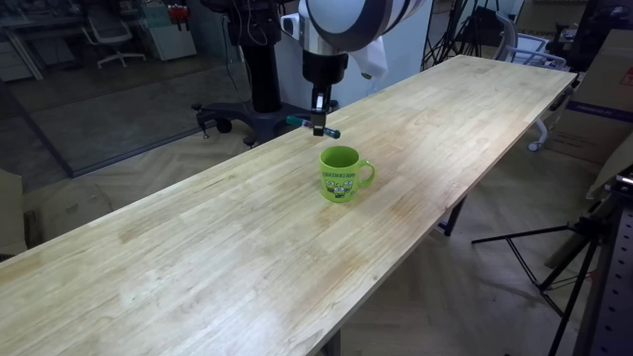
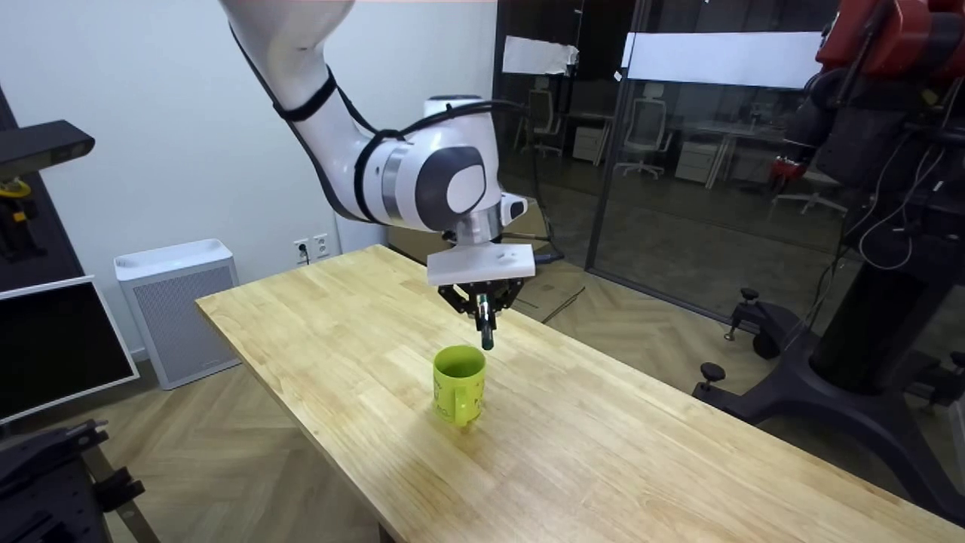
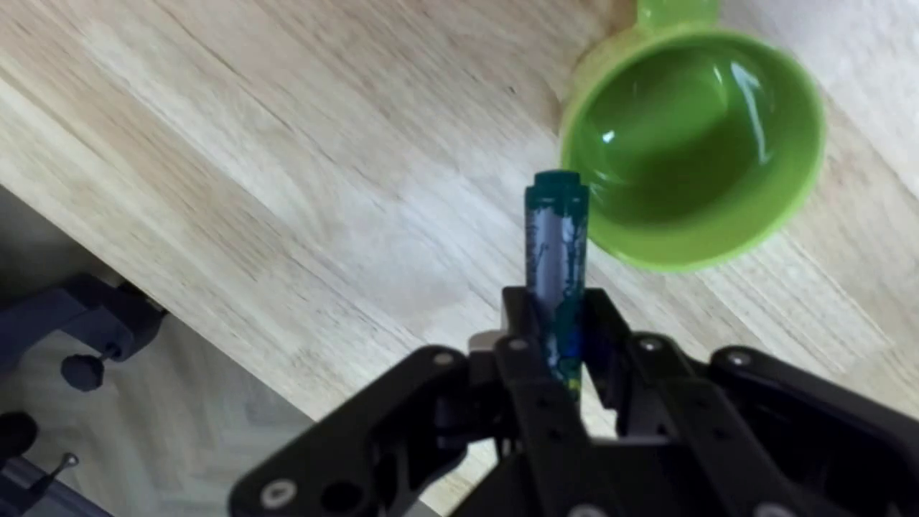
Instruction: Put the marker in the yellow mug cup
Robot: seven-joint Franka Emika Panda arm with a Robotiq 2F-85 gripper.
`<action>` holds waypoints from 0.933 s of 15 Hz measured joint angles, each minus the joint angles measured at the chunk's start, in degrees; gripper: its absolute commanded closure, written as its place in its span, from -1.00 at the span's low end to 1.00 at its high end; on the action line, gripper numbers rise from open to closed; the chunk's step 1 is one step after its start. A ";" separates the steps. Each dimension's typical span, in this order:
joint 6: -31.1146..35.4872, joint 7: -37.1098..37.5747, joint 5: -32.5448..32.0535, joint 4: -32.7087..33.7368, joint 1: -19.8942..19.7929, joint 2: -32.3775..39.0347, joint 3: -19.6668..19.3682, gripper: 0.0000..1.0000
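The lime yellow-green mug (image 1: 339,180) stands upright on the wooden table, its handle at its side. It shows in an exterior view (image 2: 458,396) and in the wrist view (image 3: 775,201), where its visible inside is empty. My gripper (image 1: 319,129) is shut on the dark teal marker (image 1: 296,121) near its middle. It holds the marker roughly level, tilted slightly, above the table and a little higher than the mug's rim. In the wrist view the marker (image 3: 556,237) points up the picture from between the fingertips (image 3: 554,312); its end overlaps the mug's left rim.
The wooden table (image 1: 207,262) is long, and its edge shows in the wrist view (image 3: 237,359). A black wheeled stand (image 1: 264,106) is beside the table, also seen in an exterior view (image 2: 852,377). A tripod (image 1: 583,232) stands off the table's other side.
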 measured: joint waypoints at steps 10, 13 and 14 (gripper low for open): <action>12.83 2.17 0.65 -8.94 0.11 -2.93 4.51 0.89; 15.17 4.21 0.35 -13.82 0.69 -7.18 3.21 0.89; 15.92 5.08 0.00 -15.56 1.22 -8.84 2.38 0.89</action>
